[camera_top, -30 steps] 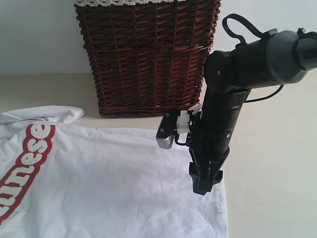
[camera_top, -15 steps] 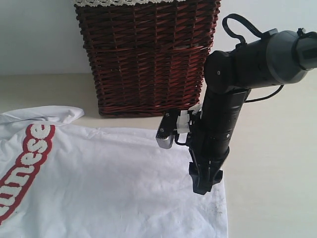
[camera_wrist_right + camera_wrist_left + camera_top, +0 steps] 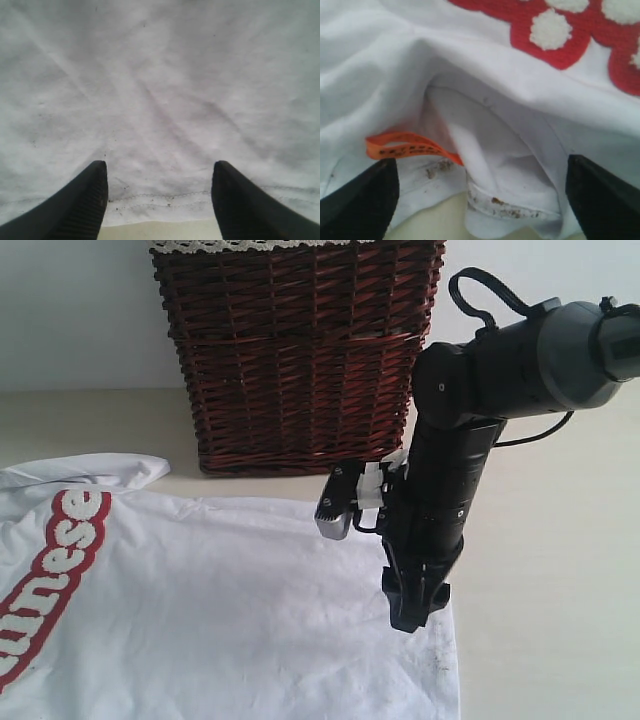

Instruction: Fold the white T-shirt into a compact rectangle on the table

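The white T-shirt (image 3: 230, 610) lies spread flat on the table (image 3: 550, 570), its red lettered band (image 3: 60, 550) at the left. My right gripper (image 3: 412, 618) points down at the shirt's right hem. In the right wrist view this gripper (image 3: 160, 165) is open, its fingers standing either side of the stitched hem (image 3: 160, 197) with nothing pinched. In the left wrist view my left gripper (image 3: 481, 162) is open wide over the shirt's collar (image 3: 510, 210) and its orange tag (image 3: 405, 146), below the red emblem (image 3: 570, 45). The left gripper is out of the exterior view.
A dark red-brown wicker basket (image 3: 300, 360) with a lace-trimmed liner stands at the back, just behind the shirt and close to my right arm (image 3: 450, 470). Bare table stretches to the right of the hem.
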`<state>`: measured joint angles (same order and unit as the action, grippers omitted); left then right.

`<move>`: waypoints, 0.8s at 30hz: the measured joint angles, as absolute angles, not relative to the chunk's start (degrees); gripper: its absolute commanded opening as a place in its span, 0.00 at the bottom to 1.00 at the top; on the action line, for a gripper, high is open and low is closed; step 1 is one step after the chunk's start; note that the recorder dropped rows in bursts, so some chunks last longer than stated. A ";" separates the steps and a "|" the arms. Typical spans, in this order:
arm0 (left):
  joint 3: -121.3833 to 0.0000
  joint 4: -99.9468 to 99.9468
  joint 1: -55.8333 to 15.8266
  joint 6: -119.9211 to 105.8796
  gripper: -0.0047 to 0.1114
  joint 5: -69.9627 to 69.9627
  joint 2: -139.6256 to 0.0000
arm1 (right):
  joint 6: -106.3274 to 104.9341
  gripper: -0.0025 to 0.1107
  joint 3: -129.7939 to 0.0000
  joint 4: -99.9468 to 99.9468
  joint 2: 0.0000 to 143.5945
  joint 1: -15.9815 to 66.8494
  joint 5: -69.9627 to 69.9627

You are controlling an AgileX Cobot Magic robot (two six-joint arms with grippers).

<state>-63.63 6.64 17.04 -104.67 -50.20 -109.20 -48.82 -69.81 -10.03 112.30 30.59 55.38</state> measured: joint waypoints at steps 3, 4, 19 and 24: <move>-63.63 5.27 17.04 -104.45 0.78 -50.43 -109.50 | -48.71 0.55 -69.66 -8.60 112.30 30.59 56.91; -63.63 5.16 17.04 -104.45 0.78 -50.43 -109.50 | -48.59 0.55 -69.41 -8.04 112.30 30.59 57.62; -64.76 5.02 17.04 -103.83 0.78 -48.29 -112.42 | -48.71 0.62 -62.82 -3.34 112.30 30.59 52.21; -65.14 5.02 17.04 -103.45 0.78 -48.18 -112.42 | -48.71 0.68 -62.82 -7.07 112.14 30.59 52.46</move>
